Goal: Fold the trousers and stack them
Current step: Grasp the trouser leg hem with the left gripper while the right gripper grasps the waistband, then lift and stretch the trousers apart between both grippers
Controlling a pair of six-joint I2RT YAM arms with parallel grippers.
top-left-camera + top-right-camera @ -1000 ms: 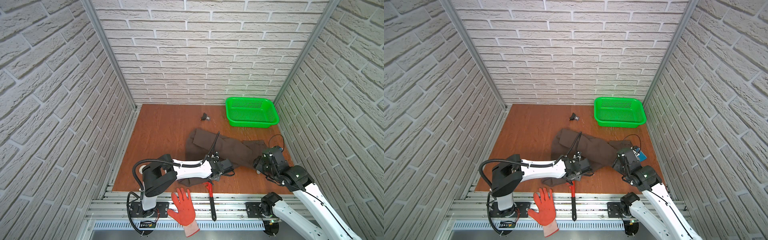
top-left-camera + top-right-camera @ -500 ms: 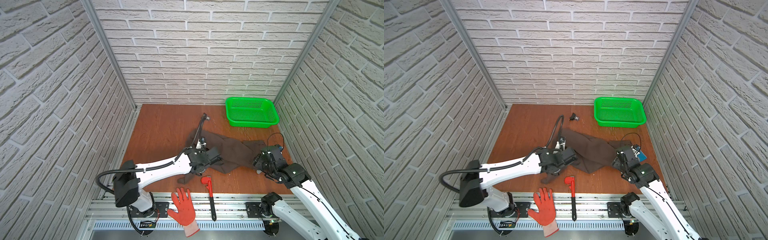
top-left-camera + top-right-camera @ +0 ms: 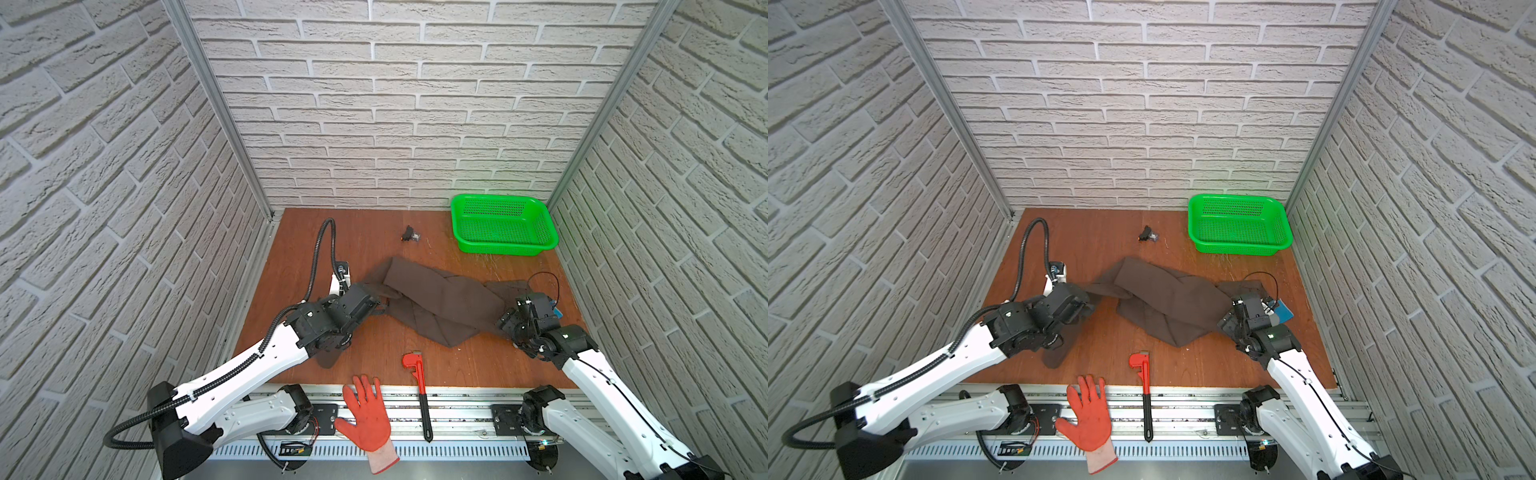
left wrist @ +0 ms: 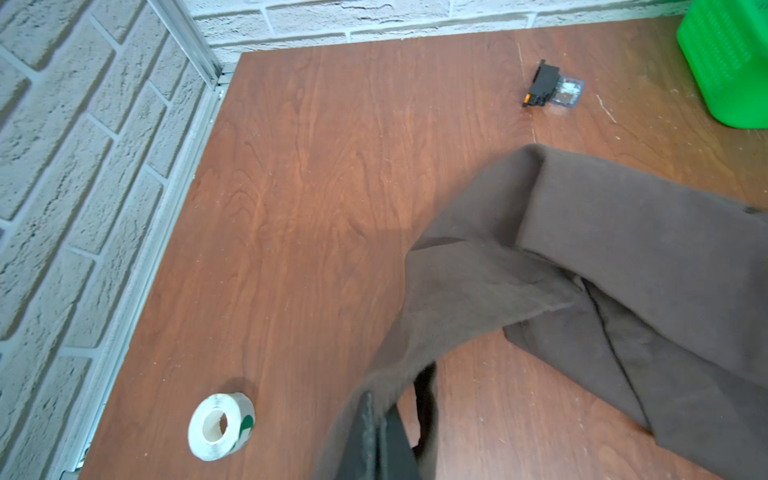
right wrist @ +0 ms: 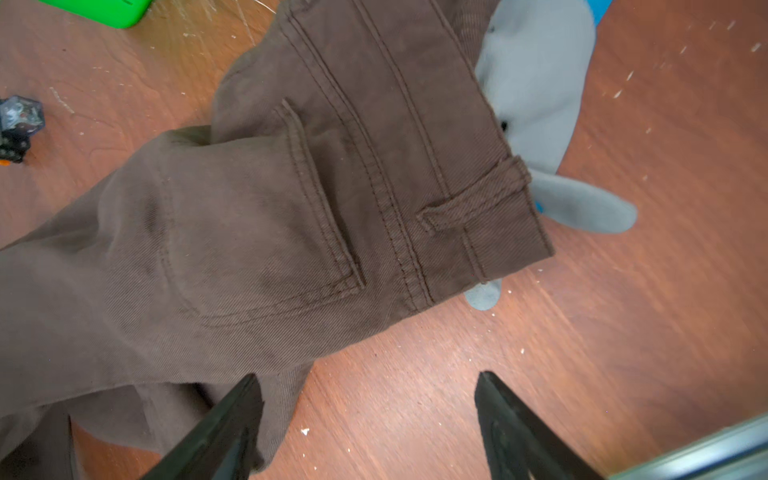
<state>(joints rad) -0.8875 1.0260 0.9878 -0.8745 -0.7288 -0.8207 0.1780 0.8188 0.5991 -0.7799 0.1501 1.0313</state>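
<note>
**One-sided pull could skew the trousers (image 3: 436,299)**

Our left gripper (image 4: 380,415) is clenched on one leg. The trousers sprawl mid-table, waistband lying over the grey glove (image 5: 540,83). Our right gripper (image 5: 368,376) hangs spread beside that waistband, holding nothing. If we pull now, the unanchored cloth may twist or drag the glove along

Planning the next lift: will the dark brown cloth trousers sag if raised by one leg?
Probably sag: the dark brown cloth trousers drape limply from the shut left gripper. The stitched waistband looks thicker, so it will likely trail on the wooden table. The matte weave seems unlikely to slip.
</note>
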